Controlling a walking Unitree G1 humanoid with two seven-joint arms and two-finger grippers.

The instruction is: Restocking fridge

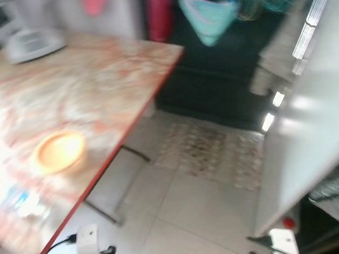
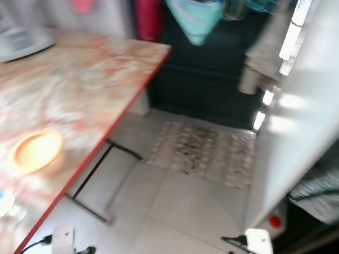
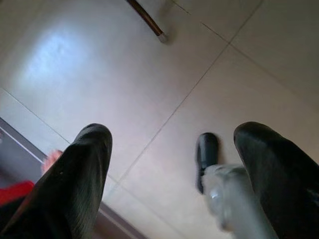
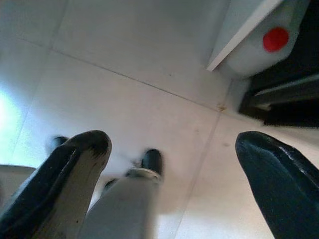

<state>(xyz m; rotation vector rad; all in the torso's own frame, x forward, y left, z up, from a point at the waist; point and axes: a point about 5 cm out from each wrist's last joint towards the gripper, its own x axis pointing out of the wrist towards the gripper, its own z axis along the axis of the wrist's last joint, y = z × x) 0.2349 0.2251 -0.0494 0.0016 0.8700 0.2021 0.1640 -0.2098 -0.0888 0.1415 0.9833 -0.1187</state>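
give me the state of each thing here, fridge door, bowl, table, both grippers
fridge door: swung open, white panel standing out over the tiled floor
orange bowl: upright on the table, contents too blurred to tell
table: standing, marbled top with red edge
left gripper: open, holding nothing, hanging low over the floor
right gripper: open, holding nothing, low by the fridge's bottom corner

Pale tiled floor (image 1: 185, 211). Patterned mat (image 1: 215, 149) beside a dark wall. Marbled table (image 1: 80, 94) with red edge; orange bowl (image 1: 59, 152) near its front edge.
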